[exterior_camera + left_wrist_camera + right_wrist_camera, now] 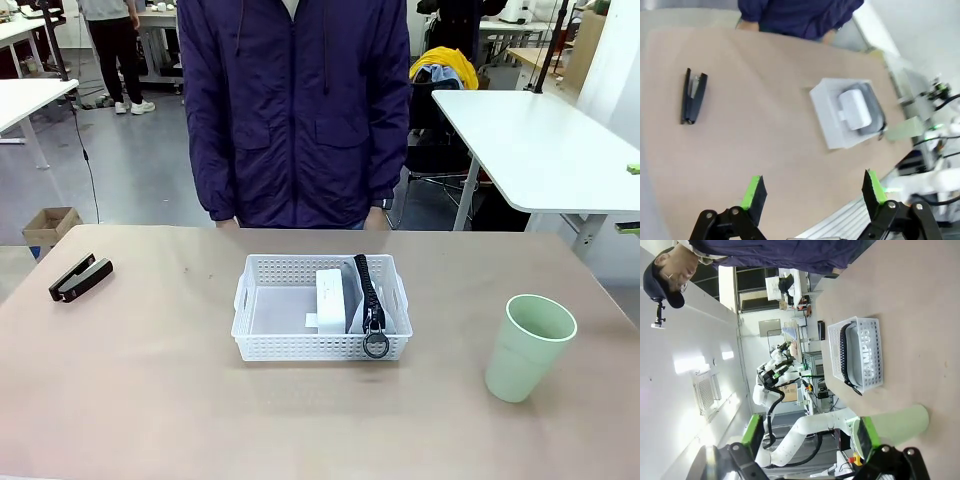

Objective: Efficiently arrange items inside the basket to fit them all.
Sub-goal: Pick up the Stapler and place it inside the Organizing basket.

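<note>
The white lattice basket [262, 343] stands mid-table; it holds a small white box [329, 298] and a grey pouch [391, 312] whose black zipper and ring pull hang over the front rim. A black stapler [80, 277] lies at the far left of the table. A pale green cup [528, 346] stands upright at the right. In the left wrist view my left gripper [813, 191] hangs open above the table's near edge, with the stapler [692, 95] and the basket [829, 118] beyond it. My right gripper [808, 435] is open, beside the cup [900, 423], with the basket [875, 358] farther off.
A person in a dark purple jacket [295, 110] stands at the far edge of the table, hands down behind it. A cardboard box [47, 227] sits on the floor at the far left, and a white table [540, 140] stands at the back right.
</note>
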Available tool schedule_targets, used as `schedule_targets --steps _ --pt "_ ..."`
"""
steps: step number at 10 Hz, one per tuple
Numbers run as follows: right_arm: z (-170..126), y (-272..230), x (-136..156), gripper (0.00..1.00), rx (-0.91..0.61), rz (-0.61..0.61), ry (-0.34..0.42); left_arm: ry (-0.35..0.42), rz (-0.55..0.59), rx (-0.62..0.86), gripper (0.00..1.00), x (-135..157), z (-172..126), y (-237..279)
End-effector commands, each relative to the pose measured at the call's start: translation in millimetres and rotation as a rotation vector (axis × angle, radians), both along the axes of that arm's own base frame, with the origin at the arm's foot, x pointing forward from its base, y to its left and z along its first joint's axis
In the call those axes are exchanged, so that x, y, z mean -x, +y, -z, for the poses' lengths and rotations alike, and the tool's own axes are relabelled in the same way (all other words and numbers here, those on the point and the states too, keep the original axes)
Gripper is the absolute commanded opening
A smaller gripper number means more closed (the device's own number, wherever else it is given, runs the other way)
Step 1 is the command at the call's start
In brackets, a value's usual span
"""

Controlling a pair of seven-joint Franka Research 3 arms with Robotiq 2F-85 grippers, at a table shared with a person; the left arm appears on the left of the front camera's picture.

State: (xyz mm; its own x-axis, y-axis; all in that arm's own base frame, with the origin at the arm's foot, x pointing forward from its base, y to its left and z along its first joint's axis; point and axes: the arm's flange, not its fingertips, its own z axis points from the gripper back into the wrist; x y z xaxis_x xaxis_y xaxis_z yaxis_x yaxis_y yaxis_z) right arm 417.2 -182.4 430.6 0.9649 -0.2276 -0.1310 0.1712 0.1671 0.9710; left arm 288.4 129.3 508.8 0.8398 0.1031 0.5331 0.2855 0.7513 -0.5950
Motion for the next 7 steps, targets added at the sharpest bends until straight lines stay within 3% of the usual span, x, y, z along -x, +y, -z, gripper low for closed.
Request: schedule_targets --steps 1,4,5,6,7 --pt "-2.5 0.8 0.9 1.00 0.018 0.002 0.018 0.058 -0.044 -0.199 1.00 -28.3 9.3 -19.8" --pt "-2.5 0.8 0.9 1.00 0.018 0.002 0.018 0.210 -0.109 -0.605 1.00 -60.0 17.2 -36.8" --pt "-2.5 0.8 0.9 1.00 0.018 0.002 0.018 0.204 -0.178 -0.689 1.00 -72.5 26.2 -39.8" --pt "-2.5 0.8 0.9 1.00 0.018 0.002 0.018 0.205 -0.173 -0.738 1.00 -83.4 37.3 -43.2" --pt "-2.5 0.8 0.9 1.00 0.018 0.002 0.018 0.059 -0.271 -0.681 1.00 -97.5 40.8 -49.3"
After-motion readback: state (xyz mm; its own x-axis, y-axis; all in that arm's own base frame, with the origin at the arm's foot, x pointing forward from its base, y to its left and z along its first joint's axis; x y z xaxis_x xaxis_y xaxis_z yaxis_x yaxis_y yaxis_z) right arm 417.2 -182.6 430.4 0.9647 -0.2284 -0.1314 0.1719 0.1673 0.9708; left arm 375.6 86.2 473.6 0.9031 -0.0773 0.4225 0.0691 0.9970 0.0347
